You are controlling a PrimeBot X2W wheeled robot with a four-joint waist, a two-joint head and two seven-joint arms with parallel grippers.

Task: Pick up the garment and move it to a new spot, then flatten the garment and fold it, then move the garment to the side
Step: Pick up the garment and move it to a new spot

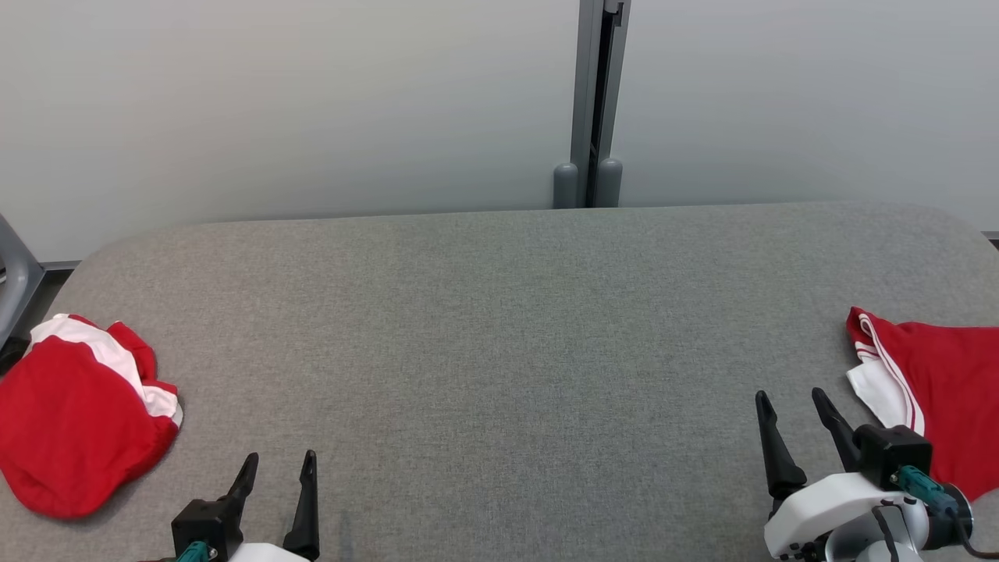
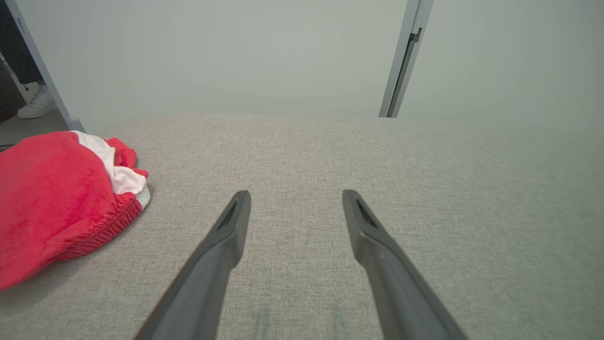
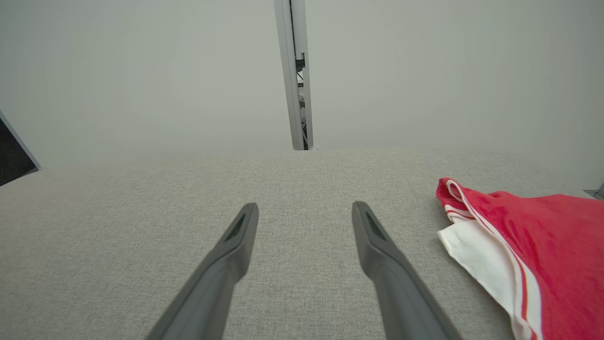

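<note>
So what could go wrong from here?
Two red garments, so the wrong one may get picked: bunched garment at the left edge of the table, right garment opposite. The bunched garment may yield only a top layer to a pinch. The right garment runs past the head view's edge.

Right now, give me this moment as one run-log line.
left gripper: open, empty | right gripper: open, empty | crumpled red garment: left end of table, untouched | striped red garment: right end, untouched
</note>
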